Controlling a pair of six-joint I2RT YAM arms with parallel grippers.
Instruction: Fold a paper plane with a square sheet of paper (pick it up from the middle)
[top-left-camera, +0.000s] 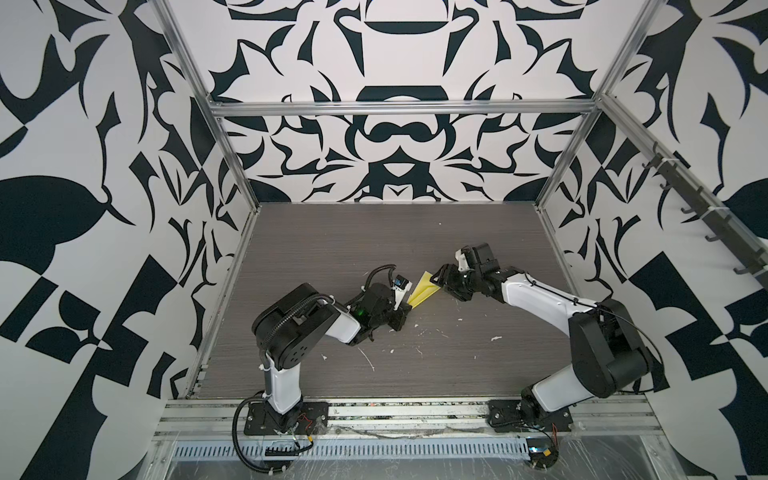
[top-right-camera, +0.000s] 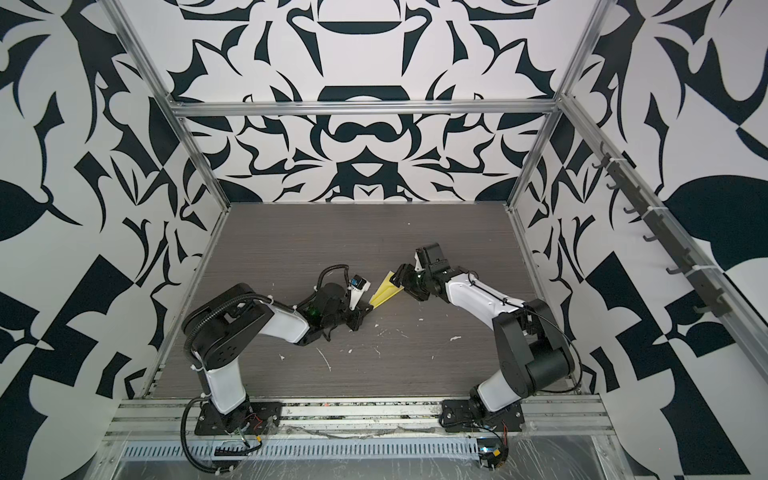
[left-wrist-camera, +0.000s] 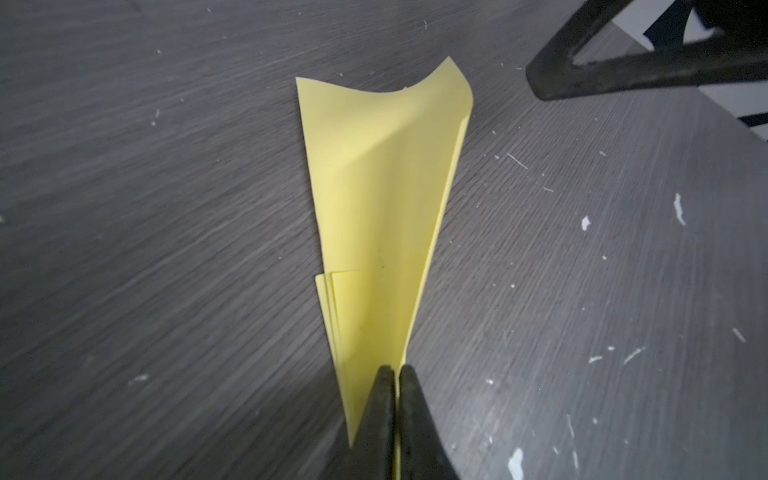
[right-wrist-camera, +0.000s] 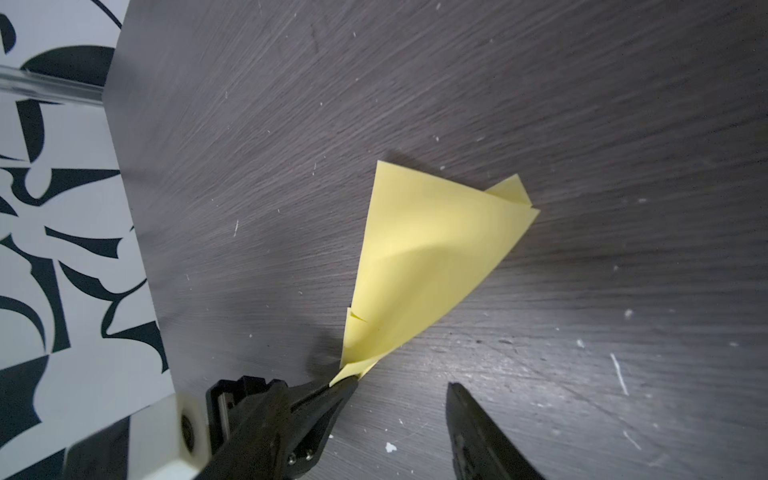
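Left hand: the black two-fingered hand (left-wrist-camera: 397, 372) of the left arm is pinching the paper plane at its narrow nose end, its fingers pressed together with only the paper layers between them. By my judgement it is anchoring the nose so that the stacked folds are not sliding while the tail is being worked.

Paper plane: the narrow pointed dart of thin yellow paper (left-wrist-camera: 374, 208) is lying on the dark grey wood-grain worktop (top-left-camera: 332, 249) between the two hands, with its nose towards the left hand and its wide tail towards the right one. Its lower layers are lying flat, while the upper flap is bowing up along the crease and curling at a tail corner.

Right hand: the black hand (right-wrist-camera: 402, 382) of the right arm is waiting at the plane's tail with its jaws standing wide, gripping nothing. In the right wrist view both of its fingers are standing clear of the tail.

White flecks: small white specks (top-left-camera: 494, 338) are lying on the worktop nearer the camera than the plane, apart from it.

Step in hand: probably a wing fold, since the open hand looks placed to take or flatten the raised flap.

Risk: pushing the tail against the pinned nose could be buckling the springy flap rather than creasing it.
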